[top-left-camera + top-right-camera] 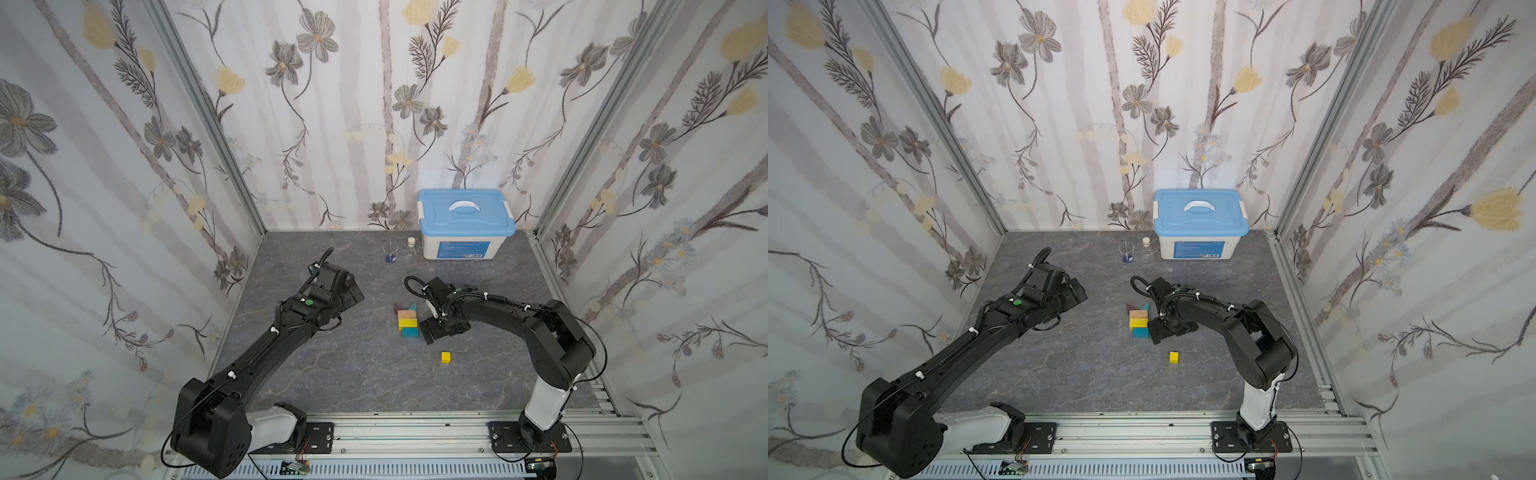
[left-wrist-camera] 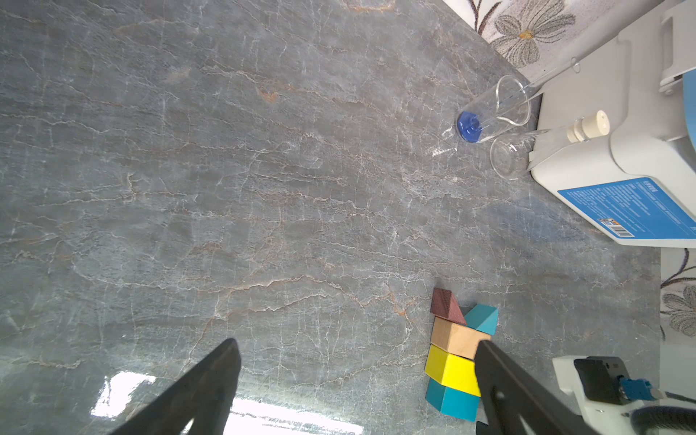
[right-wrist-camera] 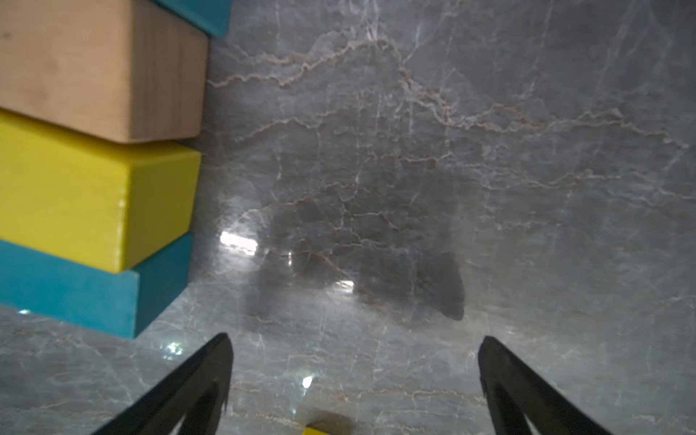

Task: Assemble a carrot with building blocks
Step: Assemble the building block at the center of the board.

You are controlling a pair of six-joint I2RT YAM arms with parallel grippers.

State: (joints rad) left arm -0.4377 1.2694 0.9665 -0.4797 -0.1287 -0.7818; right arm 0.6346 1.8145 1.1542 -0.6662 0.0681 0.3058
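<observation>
Five blocks of the carrot (image 1: 406,320) sit joined on the surface (image 1: 353,374); the yellow cube (image 1: 445,356) lies apart. The right gripper (image 3: 354,352) is spread and empty beside them, the left gripper (image 2: 357,348) spread too. Next job, surely: fetch that cube for the tip.

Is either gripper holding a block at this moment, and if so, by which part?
Nothing is held. The left gripper and the right gripper are both open and empty.

Small yellow cube (image 1: 1174,357) alone on the table (image 1: 1079,374), right end effector (image 1: 1155,331) just beside the teal bar (image 1: 1140,332)
</observation>
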